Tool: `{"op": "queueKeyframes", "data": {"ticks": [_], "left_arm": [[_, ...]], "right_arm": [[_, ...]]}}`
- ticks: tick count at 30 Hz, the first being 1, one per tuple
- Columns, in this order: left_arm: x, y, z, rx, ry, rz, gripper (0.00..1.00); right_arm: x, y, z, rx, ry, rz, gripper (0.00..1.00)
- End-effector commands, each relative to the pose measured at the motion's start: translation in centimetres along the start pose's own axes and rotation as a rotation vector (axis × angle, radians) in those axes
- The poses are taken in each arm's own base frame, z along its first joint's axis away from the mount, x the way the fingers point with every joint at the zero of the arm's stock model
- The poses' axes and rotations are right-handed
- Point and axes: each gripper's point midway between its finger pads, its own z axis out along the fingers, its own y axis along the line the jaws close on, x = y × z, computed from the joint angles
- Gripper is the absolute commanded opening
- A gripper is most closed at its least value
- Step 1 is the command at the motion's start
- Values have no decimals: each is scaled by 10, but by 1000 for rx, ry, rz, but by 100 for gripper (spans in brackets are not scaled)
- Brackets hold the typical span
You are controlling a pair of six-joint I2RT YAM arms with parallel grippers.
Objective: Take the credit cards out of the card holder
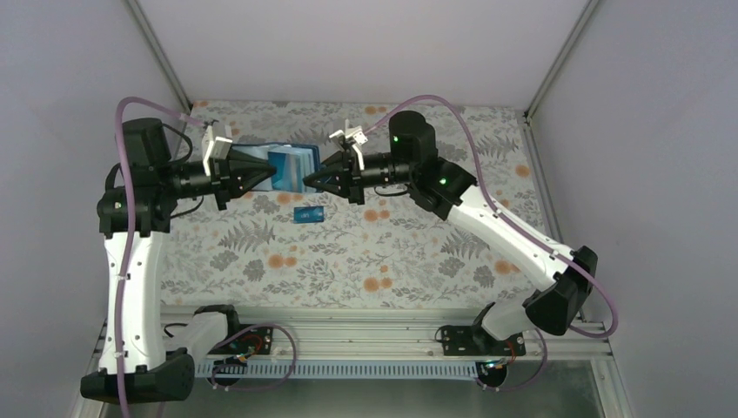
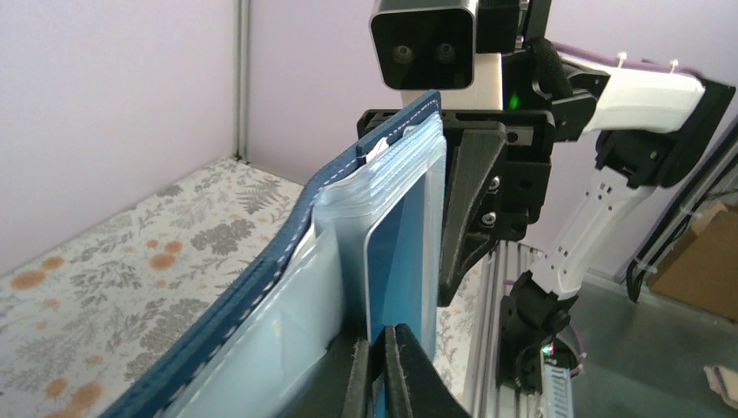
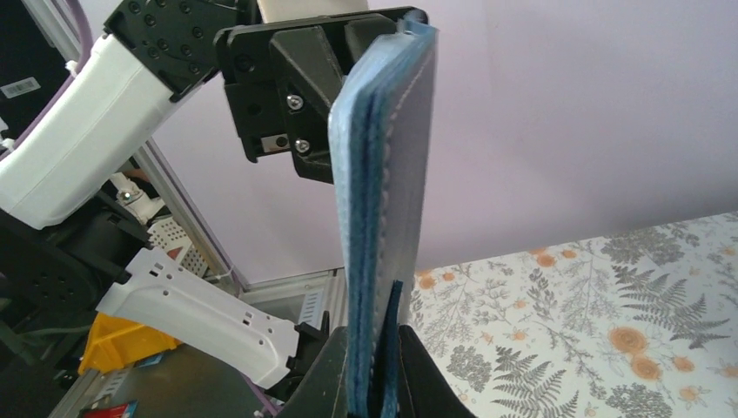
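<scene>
The card holder (image 1: 291,165), navy with pale inner pockets, hangs open in the air between my two grippers, above the far middle of the table. My left gripper (image 1: 265,177) is shut on the edge of a teal-blue card (image 2: 405,252) that sits in a clear pocket of the holder (image 2: 348,174). My right gripper (image 1: 310,182) is shut on the holder's opposite edge (image 3: 392,174), its jaws (image 3: 376,361) clamping the navy cover. A bright blue card (image 1: 309,215) lies flat on the table below the holder. The dark card is not visible.
The flower-patterned table cloth (image 1: 392,252) covers the table. Pale walls enclose it on the left, back and right. A metal rail (image 1: 365,326) with both arm bases runs along the near edge.
</scene>
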Motion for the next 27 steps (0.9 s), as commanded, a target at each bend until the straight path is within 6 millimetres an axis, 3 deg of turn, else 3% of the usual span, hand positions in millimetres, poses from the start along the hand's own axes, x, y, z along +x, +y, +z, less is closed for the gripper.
{"op": "queueKeyframes", "data": {"ticks": [1, 7, 11, 19, 27], "left_arm": [[-10, -26, 5, 95, -9, 56, 3], [-18, -43, 1, 117, -12, 95, 2], [-18, -29, 0, 14, 20, 124, 2], [-13, -17, 0, -2, 34, 108, 3], [-7, -13, 0, -23, 50, 106, 2]], "right_arm": [[-17, 6, 4, -12, -36, -63, 4], [-12, -9, -4, 47, -39, -41, 4], [-10, -21, -23, 106, -52, -37, 4], [-11, -38, -55, 190, -64, -27, 4], [-7, -46, -62, 196, -58, -4, 4]]}}
